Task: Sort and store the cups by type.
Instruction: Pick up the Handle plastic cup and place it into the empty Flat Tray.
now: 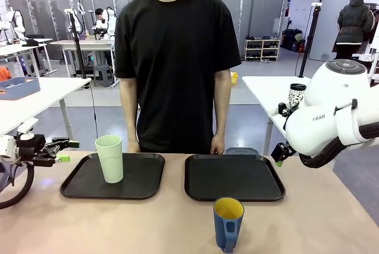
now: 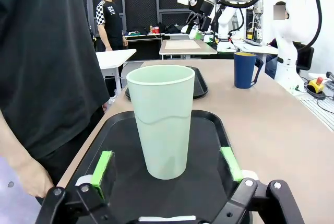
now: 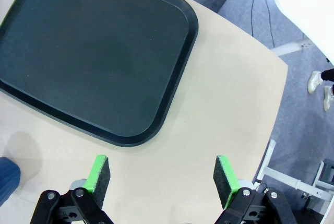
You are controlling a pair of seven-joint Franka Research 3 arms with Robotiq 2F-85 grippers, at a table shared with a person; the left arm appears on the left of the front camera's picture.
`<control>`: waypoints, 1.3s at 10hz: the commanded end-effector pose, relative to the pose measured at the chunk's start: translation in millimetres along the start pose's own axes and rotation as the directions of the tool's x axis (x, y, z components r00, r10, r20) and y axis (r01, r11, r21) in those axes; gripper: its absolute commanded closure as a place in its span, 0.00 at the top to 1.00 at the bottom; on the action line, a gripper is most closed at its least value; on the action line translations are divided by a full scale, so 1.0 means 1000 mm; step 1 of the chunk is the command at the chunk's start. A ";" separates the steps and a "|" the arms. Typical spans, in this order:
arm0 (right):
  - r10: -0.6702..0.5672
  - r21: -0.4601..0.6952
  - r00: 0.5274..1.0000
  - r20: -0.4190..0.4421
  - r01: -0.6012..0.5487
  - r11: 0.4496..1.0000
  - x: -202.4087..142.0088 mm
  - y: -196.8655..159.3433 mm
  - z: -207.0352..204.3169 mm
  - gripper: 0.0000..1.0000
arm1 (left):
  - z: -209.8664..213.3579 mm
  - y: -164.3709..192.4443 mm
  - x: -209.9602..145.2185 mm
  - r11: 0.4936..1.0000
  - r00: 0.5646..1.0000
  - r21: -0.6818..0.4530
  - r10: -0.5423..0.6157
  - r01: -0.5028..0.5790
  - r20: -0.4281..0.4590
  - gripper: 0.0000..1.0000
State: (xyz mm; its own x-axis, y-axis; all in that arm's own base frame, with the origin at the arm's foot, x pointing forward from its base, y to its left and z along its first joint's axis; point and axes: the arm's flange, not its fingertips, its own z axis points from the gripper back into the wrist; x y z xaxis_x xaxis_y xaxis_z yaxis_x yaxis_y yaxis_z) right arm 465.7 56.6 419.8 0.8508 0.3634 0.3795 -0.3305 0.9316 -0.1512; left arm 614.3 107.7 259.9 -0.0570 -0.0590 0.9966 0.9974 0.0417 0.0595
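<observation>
The pale green tumbler [image 1: 109, 158] stands upright on the left black tray [image 1: 142, 178], near that tray's middle. The left claw [image 1: 67, 151] hangs just off the tray's left edge with its jaws wide apart and holds nothing. In the left wrist view the tumbler rises ahead of the claw, framed by the two green pads [image 2: 103, 167] and touching neither.

The dark blue mug [image 1: 228, 223] (yellow inside, handle toward the camera) sits upright on the bare surface [image 1: 148, 224], just in front of the right black tray [image 1: 234, 177] and off it.

The right claw [image 3: 162, 177] hovers above the surface beside the right tray's corner, its jaws spread wide and nothing between them.

A person in a black T-shirt [image 1: 177, 58] stands at the far side, hands down at the surface's edge. A white speckled cup [image 1: 296, 95] stands on another table behind.
</observation>
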 end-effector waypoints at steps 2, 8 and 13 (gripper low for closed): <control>-0.002 0.001 1.000 0.001 0.002 1.000 0.000 0.000 -0.001 1.00 | 0.001 0.001 0.002 1.000 1.000 -0.007 0.002 -0.002 0.002 1.00; -0.002 0.001 1.000 0.001 0.002 1.000 0.000 0.000 -0.001 1.00 | 0.036 -0.058 0.080 0.960 0.860 0.025 -0.238 0.280 -0.451 1.00; -0.002 0.001 1.000 0.001 0.002 1.000 0.000 0.000 -0.001 1.00 | 0.050 -0.105 0.123 0.964 0.502 -0.131 -0.235 0.234 -0.832 1.00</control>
State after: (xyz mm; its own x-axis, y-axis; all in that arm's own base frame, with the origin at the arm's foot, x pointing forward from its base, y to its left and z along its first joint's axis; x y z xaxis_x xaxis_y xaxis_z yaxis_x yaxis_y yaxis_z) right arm 465.6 56.6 419.7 0.8509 0.3635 0.3792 -0.3306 0.9316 -0.1511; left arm 513.2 162.0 391.2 -0.2898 -0.7977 0.5289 0.9328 -0.1116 0.3427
